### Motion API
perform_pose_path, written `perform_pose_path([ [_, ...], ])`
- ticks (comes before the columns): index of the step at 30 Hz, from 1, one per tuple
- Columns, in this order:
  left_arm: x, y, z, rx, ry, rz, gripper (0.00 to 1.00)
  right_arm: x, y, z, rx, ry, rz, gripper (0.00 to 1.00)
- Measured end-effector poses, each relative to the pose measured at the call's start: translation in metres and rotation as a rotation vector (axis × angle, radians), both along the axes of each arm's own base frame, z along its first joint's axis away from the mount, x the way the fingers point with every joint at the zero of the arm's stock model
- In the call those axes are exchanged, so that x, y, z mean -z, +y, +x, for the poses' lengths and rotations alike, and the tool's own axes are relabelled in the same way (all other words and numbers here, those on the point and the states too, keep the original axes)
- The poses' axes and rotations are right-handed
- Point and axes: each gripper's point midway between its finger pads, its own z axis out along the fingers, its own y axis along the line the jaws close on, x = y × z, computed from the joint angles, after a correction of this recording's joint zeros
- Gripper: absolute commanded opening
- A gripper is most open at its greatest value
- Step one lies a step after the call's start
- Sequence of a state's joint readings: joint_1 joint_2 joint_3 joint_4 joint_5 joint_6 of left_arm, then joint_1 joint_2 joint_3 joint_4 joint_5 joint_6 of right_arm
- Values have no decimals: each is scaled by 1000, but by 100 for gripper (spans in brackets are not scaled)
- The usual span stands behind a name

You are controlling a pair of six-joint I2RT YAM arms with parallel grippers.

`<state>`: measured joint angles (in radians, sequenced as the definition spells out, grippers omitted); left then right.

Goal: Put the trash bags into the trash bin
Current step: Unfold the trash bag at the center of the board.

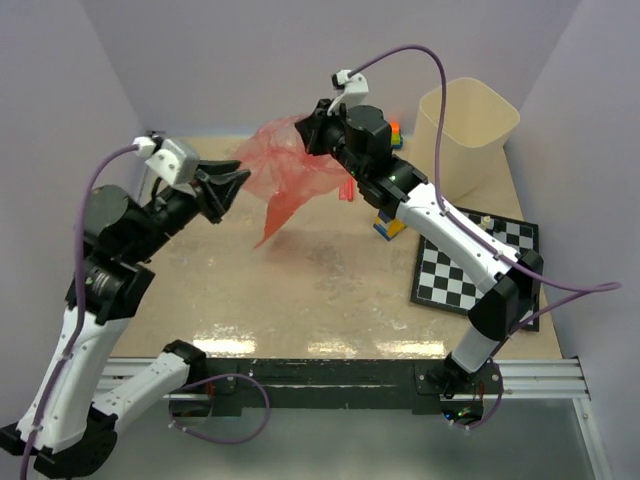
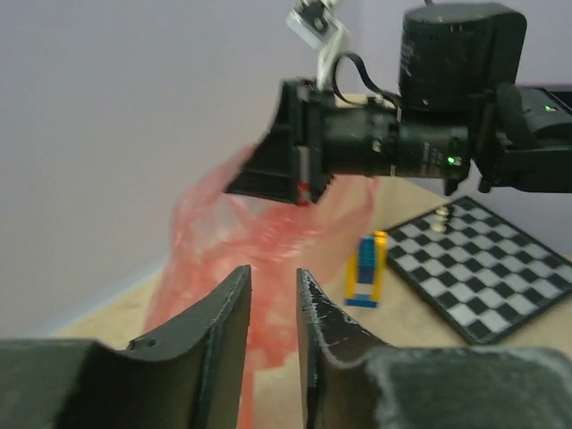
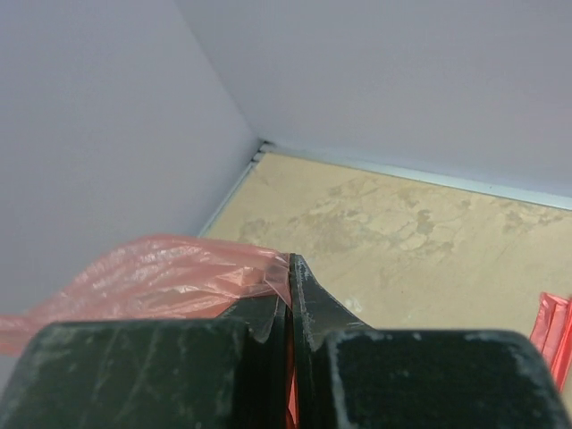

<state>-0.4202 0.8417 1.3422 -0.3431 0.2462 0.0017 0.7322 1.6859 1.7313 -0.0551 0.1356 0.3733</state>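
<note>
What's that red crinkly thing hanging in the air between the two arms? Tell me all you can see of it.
It is a trash bag: thin, translucent red plastic, crinkled and bunched rather than spread open. It hangs above the table, its lower end tapering down to a point. The right gripper is shut on its upper edge and carries it. The left gripper, jaws apart, sits at its other side; whether it touches the plastic cannot be told.
</note>
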Motion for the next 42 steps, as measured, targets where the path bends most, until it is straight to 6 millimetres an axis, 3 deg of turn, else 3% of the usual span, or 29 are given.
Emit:
perform_pose_path([
  [2, 20, -22, 10, 88, 89, -40, 19, -6, -5, 4, 45, 5, 35, 0],
  [3, 32, -34, 22, 114, 146, -57, 20, -7, -7, 6, 63, 8, 46, 0],
  [4, 45, -45, 35, 134, 204, -74, 26, -7, -9, 7, 77, 14, 55, 0],
  [6, 71, -61, 64, 138, 315, -106, 51, -6, -11, 9, 95, 26, 64, 0],
  [7, 84, -65, 76, 125, 366, -117, 56, -6, -12, 10, 104, 29, 69, 0],
  [10, 128, -68, 115, 64, 554, -184, 63, -2, -13, 9, 113, 40, 77, 0],
  [12, 142, -62, 132, 24, 628, -229, 65, 2, -14, 8, 115, 50, 79, 0],
  [16, 148, -57, 161, -11, 703, -333, 69, 6, -13, 8, 113, 58, 86, 0],
  [21, 128, -78, 173, 108, 716, -443, 72, 9, -12, 8, 113, 63, 92, 0],
  [22, 127, -83, 174, 135, 724, -457, 70, 10, -12, 8, 114, 65, 92, 0],
  [26, 139, -95, 178, 196, 793, -491, 50, 8, -13, 9, 118, 59, 97, 0],
  [32, 160, -98, 185, 189, 865, -466, 1, 7, -16, 11, 136, 52, 98, 0],
  [37, 157, -77, 192, 150, 848, -450, 0, 10, -32, 20, 222, 7, 53, 0],
  [42, 134, -33, 197, 133, 769, -410, 0, 39, -70, 38, 343, 11, -38, 0],
])
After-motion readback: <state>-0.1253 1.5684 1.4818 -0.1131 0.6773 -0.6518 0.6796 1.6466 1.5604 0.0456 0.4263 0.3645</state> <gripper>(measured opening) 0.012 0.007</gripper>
